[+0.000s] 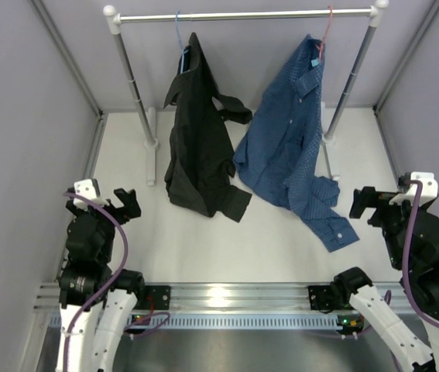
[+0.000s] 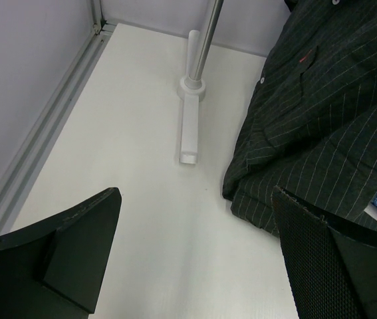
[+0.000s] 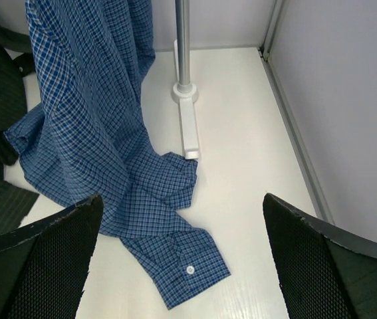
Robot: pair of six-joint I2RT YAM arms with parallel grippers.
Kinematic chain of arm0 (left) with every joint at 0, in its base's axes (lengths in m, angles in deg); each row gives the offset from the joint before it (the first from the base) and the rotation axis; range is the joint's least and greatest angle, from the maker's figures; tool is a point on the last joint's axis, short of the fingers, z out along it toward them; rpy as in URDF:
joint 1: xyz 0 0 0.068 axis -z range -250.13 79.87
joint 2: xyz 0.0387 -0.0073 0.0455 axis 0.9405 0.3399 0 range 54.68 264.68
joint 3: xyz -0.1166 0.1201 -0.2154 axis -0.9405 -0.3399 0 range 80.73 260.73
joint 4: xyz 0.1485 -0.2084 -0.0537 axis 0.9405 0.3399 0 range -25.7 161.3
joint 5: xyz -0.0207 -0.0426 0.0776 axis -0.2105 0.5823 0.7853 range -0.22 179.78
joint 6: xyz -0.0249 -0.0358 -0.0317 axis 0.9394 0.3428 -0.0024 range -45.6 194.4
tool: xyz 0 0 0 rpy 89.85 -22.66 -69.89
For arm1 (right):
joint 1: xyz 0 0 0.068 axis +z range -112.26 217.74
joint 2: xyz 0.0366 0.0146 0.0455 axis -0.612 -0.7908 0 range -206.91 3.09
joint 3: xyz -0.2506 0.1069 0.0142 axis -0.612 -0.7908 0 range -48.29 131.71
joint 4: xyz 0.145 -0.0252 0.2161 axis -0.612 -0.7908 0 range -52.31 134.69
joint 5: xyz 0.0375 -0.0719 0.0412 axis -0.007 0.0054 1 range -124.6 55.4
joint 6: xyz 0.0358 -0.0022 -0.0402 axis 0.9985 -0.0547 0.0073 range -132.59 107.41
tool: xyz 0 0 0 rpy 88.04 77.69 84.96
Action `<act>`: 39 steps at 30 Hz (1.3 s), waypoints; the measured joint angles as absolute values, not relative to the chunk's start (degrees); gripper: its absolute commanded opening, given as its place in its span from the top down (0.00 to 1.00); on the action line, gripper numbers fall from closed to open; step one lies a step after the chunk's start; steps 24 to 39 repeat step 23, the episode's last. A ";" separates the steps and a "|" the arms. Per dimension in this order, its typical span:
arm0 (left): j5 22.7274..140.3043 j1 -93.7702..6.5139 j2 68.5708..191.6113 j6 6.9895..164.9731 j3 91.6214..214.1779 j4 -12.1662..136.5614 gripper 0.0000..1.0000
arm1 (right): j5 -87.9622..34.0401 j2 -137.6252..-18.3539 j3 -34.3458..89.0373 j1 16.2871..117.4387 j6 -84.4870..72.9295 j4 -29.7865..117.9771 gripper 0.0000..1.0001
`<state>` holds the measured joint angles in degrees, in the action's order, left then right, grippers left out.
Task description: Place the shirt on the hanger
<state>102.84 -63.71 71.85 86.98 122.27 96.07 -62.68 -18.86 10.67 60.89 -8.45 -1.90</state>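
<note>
Your blue finely checked long-sleeved shirt point(image 1: 289, 147) hangs on the thin pink-red wire hanger point(image 1: 325, 35), with its sleeve trailing down to the white table point(image 1: 204, 232). It lies ahead and left of your right gripper point(image 3: 183, 199), which is the nearer one. This one and the left gripper point(image 2: 196, 193) both stand wide and hold nothing.

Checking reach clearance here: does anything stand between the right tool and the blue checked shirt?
Nothing visible does. Only bare table lies between the open right tool and the shirt, whose sleeve trails toward it; the rack foot stands further back, the black shirt beyond.
</note>
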 measured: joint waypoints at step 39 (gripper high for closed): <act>101.72 -63.06 68.64 86.98 121.07 97.53 0.02 | -60.36 -17.71 7.59 60.89 -6.40 -2.44 0.01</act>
